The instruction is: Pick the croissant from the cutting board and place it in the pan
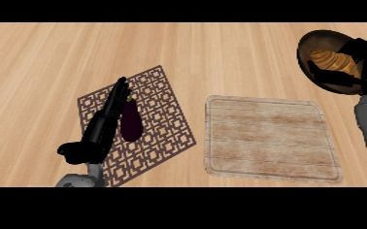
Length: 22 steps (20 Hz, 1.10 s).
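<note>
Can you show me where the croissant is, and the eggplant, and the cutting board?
croissant (334, 63): head view, on its golden ridged top, inside the pan.
eggplant (130, 122): head view, on the middle of its dark purple body, on the patterned mat.
cutting board (269, 143): head view, on its bare wooden centre.

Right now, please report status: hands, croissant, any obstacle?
Left hand open, resting on the mat beside the eggplant. Right hand curled round the croissant, over the pan. Board bare. No obstacle seen.
</note>
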Each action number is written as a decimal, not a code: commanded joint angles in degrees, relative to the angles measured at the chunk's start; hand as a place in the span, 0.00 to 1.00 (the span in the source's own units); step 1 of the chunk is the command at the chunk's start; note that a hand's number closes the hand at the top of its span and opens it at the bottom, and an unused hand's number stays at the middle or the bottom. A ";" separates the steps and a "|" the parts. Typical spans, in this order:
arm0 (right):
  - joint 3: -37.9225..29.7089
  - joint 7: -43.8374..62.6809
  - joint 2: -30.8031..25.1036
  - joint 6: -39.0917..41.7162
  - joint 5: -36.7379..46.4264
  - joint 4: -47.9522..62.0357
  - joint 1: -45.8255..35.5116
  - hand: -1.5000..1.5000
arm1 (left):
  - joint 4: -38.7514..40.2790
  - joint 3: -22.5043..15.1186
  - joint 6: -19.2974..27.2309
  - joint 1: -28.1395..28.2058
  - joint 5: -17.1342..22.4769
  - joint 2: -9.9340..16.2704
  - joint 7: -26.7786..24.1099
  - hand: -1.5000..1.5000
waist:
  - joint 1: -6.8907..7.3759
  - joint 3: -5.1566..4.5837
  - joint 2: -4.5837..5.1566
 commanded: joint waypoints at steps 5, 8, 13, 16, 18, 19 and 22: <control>-10.24 -14.69 -4.53 -9.64 -5.60 22.22 -10.19 1.00 | -1.41 -1.34 -0.90 -0.10 -0.04 -0.41 1.02 0.50 | 1.63 0.17 0.56; -12.18 -17.86 -9.38 -6.87 -6.74 27.33 -12.78 1.00 | 0.27 -0.20 -1.02 -2.30 -0.06 0.11 0.51 0.50 | 1.99 0.21 0.94; -14.47 -21.11 -12.25 -7.02 -7.86 32.18 -14.73 1.00 | -0.55 -1.95 -0.84 -1.87 -0.37 -1.37 0.76 0.50 | 3.03 0.36 1.53; -6.38 -9.92 -12.60 0.67 0.52 39.82 -13.73 0.00 | -1.20 -2.83 -2.18 -1.25 0.16 -1.12 1.16 0.50 | 4.92 0.12 2.00; -4.19 -10.10 -13.34 5.19 2.40 41.42 -14.87 0.00 | -0.57 -2.83 -1.29 -2.73 -0.90 -1.36 0.98 0.50 | 5.31 0.23 2.32; -4.81 -9.44 -13.32 8.68 1.46 42.38 -16.34 0.00 | -1.51 -2.43 -1.30 -3.33 -0.55 -1.19 1.74 0.50 | 5.50 0.31 2.14; -6.67 -10.83 -10.51 12.17 -0.87 43.68 -17.99 0.00 | -0.56 -2.26 -1.90 -3.21 -0.04 -1.18 1.12 0.50 | 5.34 0.43 2.28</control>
